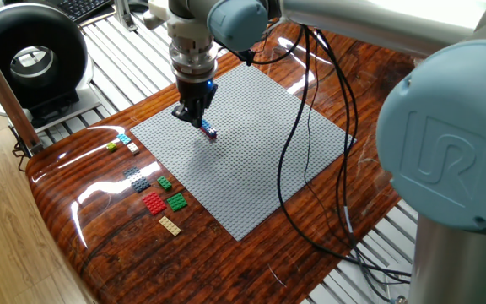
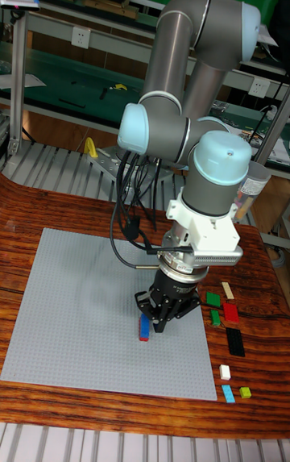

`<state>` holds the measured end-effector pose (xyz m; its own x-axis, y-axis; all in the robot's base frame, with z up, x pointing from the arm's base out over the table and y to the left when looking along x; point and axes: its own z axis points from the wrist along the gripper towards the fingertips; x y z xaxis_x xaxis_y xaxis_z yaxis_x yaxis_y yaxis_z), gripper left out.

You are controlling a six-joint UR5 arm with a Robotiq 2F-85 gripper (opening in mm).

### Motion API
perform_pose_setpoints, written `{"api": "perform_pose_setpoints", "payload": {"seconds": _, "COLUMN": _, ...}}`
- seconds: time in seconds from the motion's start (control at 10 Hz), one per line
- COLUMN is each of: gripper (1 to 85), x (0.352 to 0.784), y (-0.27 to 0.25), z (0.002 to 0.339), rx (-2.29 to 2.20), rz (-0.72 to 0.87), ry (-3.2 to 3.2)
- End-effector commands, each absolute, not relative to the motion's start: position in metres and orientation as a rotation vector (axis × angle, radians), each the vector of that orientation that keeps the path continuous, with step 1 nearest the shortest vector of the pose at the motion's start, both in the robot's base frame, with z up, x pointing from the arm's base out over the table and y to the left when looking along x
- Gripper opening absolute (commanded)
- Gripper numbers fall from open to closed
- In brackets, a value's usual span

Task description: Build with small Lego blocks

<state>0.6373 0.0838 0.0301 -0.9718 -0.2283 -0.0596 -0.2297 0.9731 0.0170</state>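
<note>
UR5 arm (image 2: 189, 75), largest element; its elbow joint fills the right of the fixed view and is cut off by the frame edge. Wooden desk (image 1: 251, 253) with a glossy top; glare masks part of its left side. Grey baseplate (image 1: 251, 160) lies flat on the desk, its far corner partly behind the arm and crossed by black cables (image 1: 298, 143). A black ring-shaped device (image 1: 28, 55) stands off the desk at upper left, at the frame's left edge.

Hand (image 1: 194, 118) points straight down over the baseplate's left part, fingertips low and close to a short stack of blue and red blocks (image 1: 208, 130) seated on the plate. In the tall view the stack (image 2: 145, 326) sits just beside the dark fingers (image 2: 161, 318); contact cannot be judged, and whether the fingers are apart or together cannot be told.

Loose blocks lie on the bare desk beside the plate's edge: red (image 1: 153, 203), two green (image 1: 176, 201), tan (image 1: 170, 225), dark grey (image 1: 137, 179), and, further off, cyan (image 1: 124, 138), white (image 1: 132, 148) and yellow-green (image 1: 112, 147). Stud counts are too small to read.
</note>
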Motion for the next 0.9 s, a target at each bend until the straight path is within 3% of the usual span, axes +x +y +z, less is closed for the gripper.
{"api": "perform_pose_setpoints", "payload": {"seconds": 0.0, "gripper": 1.3, "x": 0.639, "y": 0.087, "z": 0.033, "rx": -0.318, "rz": 0.056, "ry": 3.041}}
{"api": "perform_pose_setpoints", "payload": {"seconds": 0.8, "gripper": 1.3, "x": 0.635, "y": 0.053, "z": 0.034, "rx": -0.463, "rz": 0.050, "ry": 3.041}}
